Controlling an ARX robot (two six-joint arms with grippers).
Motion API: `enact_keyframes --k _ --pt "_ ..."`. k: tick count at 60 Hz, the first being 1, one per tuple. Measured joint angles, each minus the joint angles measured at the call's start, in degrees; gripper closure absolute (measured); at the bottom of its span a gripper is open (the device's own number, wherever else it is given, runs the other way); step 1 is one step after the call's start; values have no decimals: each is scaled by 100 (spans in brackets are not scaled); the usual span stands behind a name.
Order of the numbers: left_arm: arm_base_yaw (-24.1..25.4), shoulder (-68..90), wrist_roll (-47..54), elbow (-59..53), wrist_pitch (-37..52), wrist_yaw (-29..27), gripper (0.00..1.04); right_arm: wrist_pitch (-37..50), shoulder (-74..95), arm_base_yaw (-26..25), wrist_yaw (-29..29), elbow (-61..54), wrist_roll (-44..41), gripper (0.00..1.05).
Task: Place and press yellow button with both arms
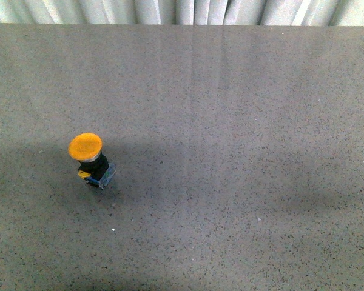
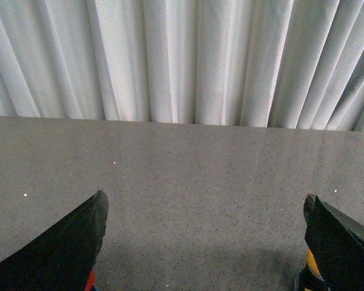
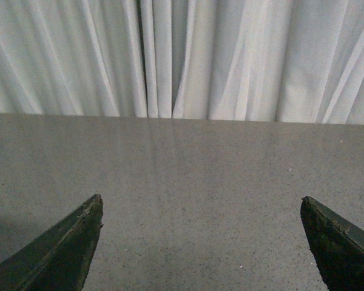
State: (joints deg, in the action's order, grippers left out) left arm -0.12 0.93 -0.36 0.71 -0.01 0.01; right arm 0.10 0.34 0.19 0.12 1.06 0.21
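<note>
The yellow button (image 1: 86, 147) stands tilted on the grey table (image 1: 230, 121), left of the middle, its orange-yellow cap above a black collar and a bluish-clear base (image 1: 102, 174). Neither arm shows in the front view. In the left wrist view my left gripper (image 2: 205, 197) is open and empty, with only bare table between its fingers (image 2: 67, 242). A small yellow patch (image 2: 312, 264) peeks from behind one finger; I cannot tell whether it is the button. In the right wrist view my right gripper (image 3: 200, 199) is open and empty over bare table; the button is not in that view.
White pleated curtains (image 1: 182, 11) hang behind the table's far edge and also show in both wrist views. Soft shadows lie across the table's near half.
</note>
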Motion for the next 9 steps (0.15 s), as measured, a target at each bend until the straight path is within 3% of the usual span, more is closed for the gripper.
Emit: enact_keyframes --k 9 --pt "0 0 0 0 0 0 9 0 -2 0 0 0 -2 9"
